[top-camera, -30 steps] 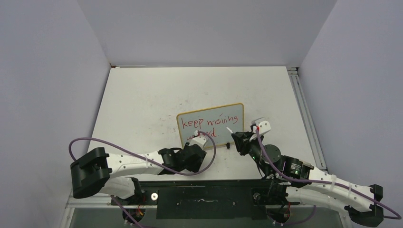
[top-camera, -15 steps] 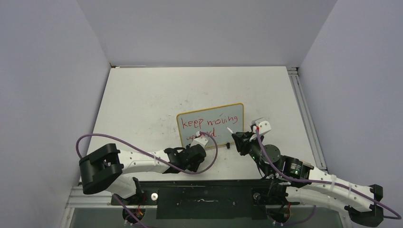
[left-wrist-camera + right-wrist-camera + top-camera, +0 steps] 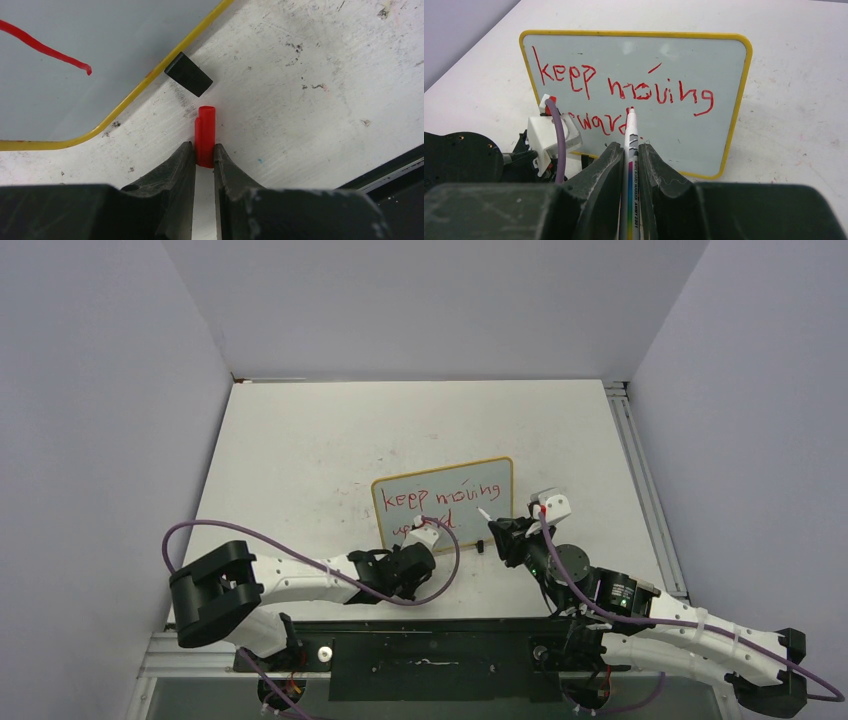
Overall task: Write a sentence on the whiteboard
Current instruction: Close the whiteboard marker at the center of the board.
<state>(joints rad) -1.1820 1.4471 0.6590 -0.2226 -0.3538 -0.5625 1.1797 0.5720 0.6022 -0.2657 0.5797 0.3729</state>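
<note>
Lilac walls box in a scuffed white table (image 3: 300, 440), and the whiteboard (image 3: 497, 515) stands upright near the middle of its near half, propped on a black foot (image 3: 188, 74); the sentence (image 3: 624, 90) runs across it in red, "keep moving" on top, "upward" below, partly hidden by the left arm; now the right gripper (image 3: 629, 150), its fingers pressed in on a white marker (image 3: 631, 130), nib aimed at the end of the lower line, though contact with the board is impossible to call; over to the left gripper (image 3: 204, 150), low at the board's near left corner, pinching a short red cap (image 3: 205, 131) that pokes out just beside that foot, apart from it.
</note>
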